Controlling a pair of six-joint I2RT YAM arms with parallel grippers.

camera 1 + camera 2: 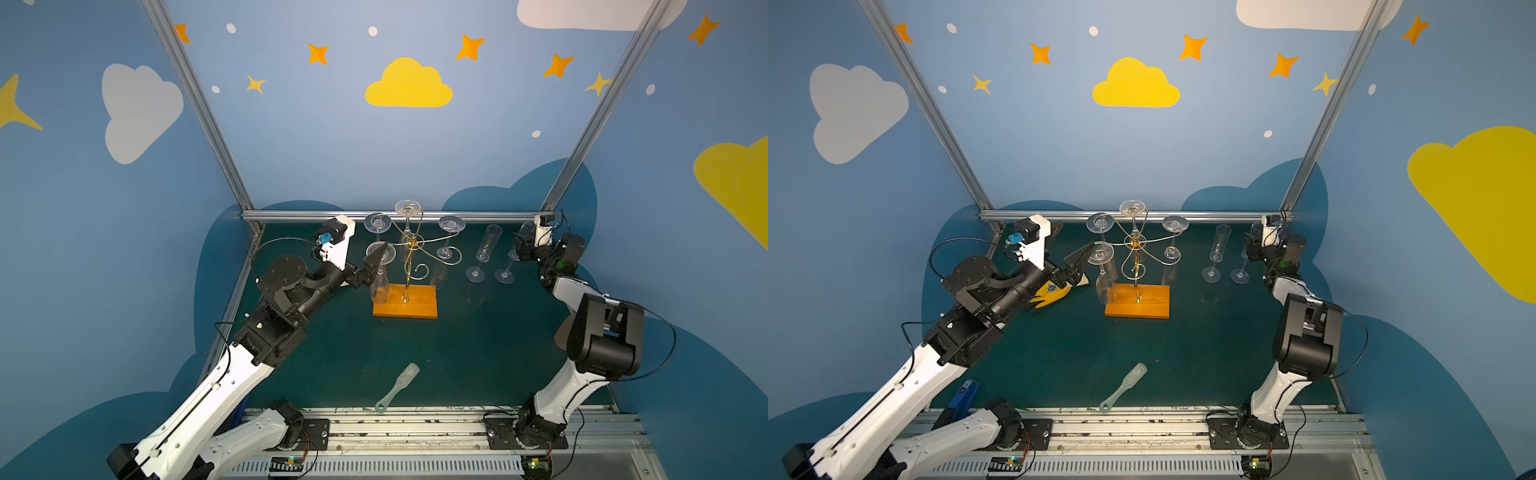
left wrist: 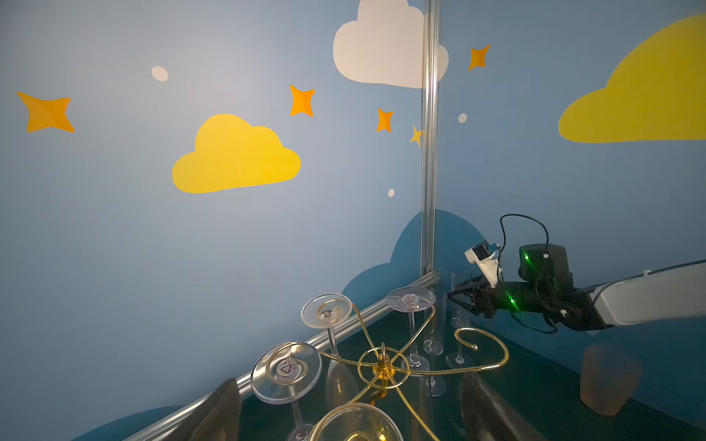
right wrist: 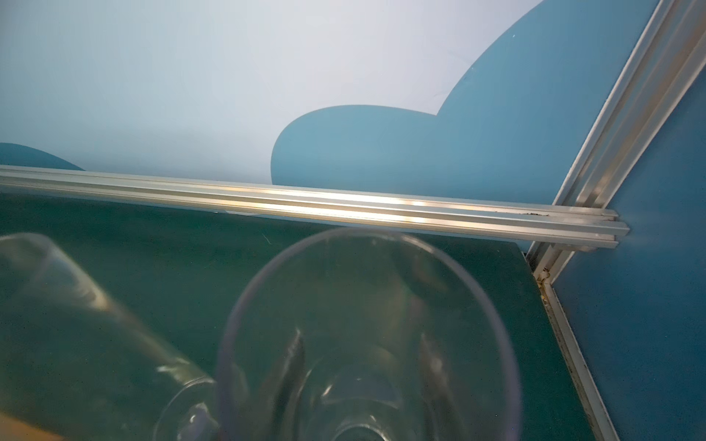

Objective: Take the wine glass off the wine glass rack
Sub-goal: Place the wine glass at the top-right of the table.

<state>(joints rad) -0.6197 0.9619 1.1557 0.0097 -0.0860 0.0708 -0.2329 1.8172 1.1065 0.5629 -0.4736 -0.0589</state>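
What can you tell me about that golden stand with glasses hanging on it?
The wine glass rack is thin gold wire: a slim upright post rises from a flat orange wooden base, which lies on the green table near the back wall. Six curled arms spread from its top. Four carry clear glasses hung upside down by their feet; two curls are empty. The left tool stands open at the nearest hanging glass; contact with the wire is unclear.
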